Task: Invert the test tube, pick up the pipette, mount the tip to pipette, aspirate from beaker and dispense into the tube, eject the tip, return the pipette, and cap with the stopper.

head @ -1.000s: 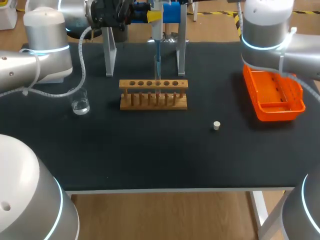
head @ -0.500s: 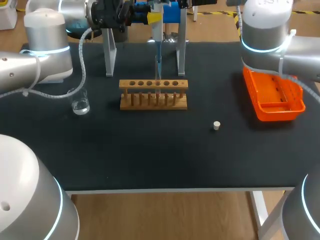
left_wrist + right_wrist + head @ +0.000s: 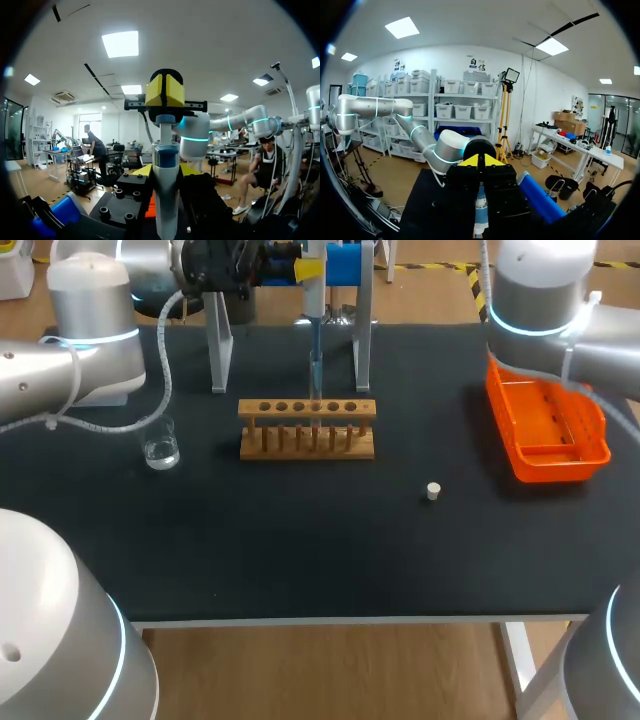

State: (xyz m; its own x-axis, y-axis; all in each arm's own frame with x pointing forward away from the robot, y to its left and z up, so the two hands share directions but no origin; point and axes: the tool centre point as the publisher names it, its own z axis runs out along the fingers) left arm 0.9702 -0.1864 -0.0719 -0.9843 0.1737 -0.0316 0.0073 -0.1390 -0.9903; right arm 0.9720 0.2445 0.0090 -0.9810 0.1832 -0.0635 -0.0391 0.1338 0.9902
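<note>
Left gripper (image 3: pixel 308 271): closed on the pipette (image 3: pixel 314 315), clamping its upper body from two sides. It sits at the far edge of the table (image 3: pixel 300 540), behind the rack (image 3: pixel 307 430).
Right gripper (image 3: pixel 480 160): yellow tips pressed together with nothing between them. It is directly above the pipette's plunger end. The left wrist view does not show whether it touches the plunger.
Pipette: upright, hanging from the left gripper between the two legs of the stand (image 3: pixel 218 350).
Tip (image 3: pixel 315 375): mounted on the pipette's lower end and pointing straight down. Its end is at the rack's fourth hole from the left.
Tube (image 3: pixel 316 430): a faint clear shape in that same hole, under the tip. Its detail cannot be made out.
Rack: wooden, with six holes in a row. It stands mid-table in front of the stand.
Beaker (image 3: pixel 160 447): upright, with clear liquid in the bottom. It is on the left side of the rack, apart from it and near the left arm (image 3: pixel 90 340).
Stopper (image 3: pixel 433 491): on the table surface, to the right of the rack and nearer the front edge. It touches nothing else.
Tray (image 3: pixel 545 455): orange, at the table's right side, partly under the right arm (image 3: pixel 540 300).
Stand: grey legs, with a blue part (image 3: pixel 345 262) at the top beside the pipette.
</note>
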